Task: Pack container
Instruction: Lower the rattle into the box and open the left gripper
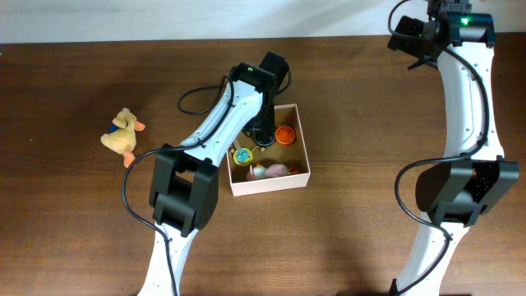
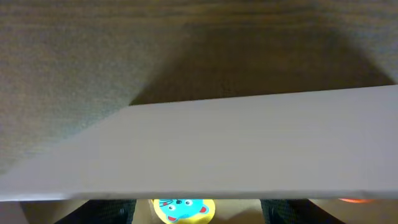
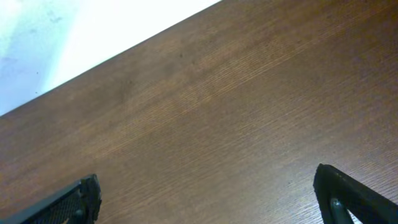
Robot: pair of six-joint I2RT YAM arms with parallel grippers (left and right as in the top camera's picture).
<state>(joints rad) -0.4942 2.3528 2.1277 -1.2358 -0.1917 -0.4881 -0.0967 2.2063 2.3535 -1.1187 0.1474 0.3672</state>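
Note:
The container is a square white box with a tan inside, at the table's middle. My left gripper reaches down into its far left part. In the left wrist view the container wall crosses the middle of the frame. Below it my left gripper is open, its dark fingers wide apart. A yellow disc with a blue cat face lies on the box floor between them, touching neither. An orange round toy, the yellow disc and a pink and white toy lie inside. My right gripper is open over bare wood.
A yellow plush duck lies on the table, left of the container. The right arm's wrist hovers at the far right back, near the table's pale far edge. The left arm's black cable loops behind the box.

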